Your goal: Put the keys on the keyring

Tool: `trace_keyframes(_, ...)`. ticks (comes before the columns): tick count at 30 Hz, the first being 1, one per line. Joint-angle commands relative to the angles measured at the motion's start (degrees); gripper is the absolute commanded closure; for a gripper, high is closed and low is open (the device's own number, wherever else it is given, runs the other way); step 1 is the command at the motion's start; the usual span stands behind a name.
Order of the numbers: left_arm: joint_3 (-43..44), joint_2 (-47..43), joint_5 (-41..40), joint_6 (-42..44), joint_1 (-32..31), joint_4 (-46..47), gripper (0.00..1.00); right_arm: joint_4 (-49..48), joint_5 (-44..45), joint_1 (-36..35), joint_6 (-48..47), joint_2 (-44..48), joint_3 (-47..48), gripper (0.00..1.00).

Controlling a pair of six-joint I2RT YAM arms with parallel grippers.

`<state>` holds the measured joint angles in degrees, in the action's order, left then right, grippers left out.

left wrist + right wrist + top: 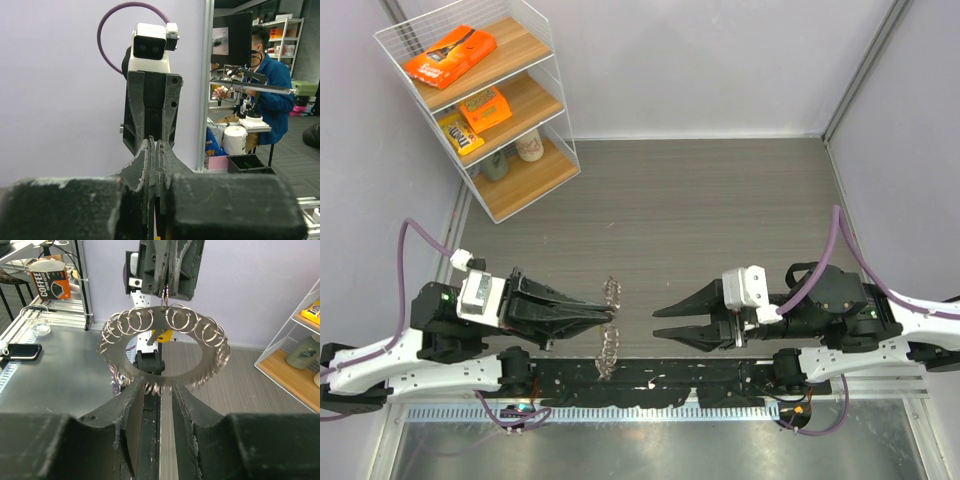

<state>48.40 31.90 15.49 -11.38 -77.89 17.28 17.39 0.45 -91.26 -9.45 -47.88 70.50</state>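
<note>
The keyring (165,347), a loop strung with many small silvery rings, hangs upright between the two arms. In the top view it is edge-on (610,345). My left gripper (612,318) is shut on the loop's top edge, as the right wrist view (167,287) shows. In its own view the fingers (170,155) are pressed together. My right gripper (658,323) is open and empty, facing the loop, its fingertips (137,385) just under the near edge. A small yellow piece (162,334) shows through the loop's centre; I cannot tell if it is the brass key. The silvery key is out of view.
A white wire shelf (552,60) with snack packs stands at the back left. A black rail (650,375) runs along the table's near edge. A phone (20,351) lies on the metal bench beyond. A person (265,85) sits outside the cell.
</note>
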Motion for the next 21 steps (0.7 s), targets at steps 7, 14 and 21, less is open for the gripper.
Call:
trace_keyframes(7,10.30,1.67,-0.11,-1.01,-0.07,-21.31,1.00,6.08,2.89,0.12,4.09,-3.54,6.49,0.66)
trace_keyframes(14,15.14,3.69,0.60,-2.68,-0.16,-32.03,1.00,8.54,0.96,0.21,6.29,-5.29,8.34,0.65)
trace_keyframes(21,15.84,4.75,1.04,-3.21,-0.07,-35.29,1.00,8.89,-2.12,0.12,8.57,-7.31,7.99,0.66)
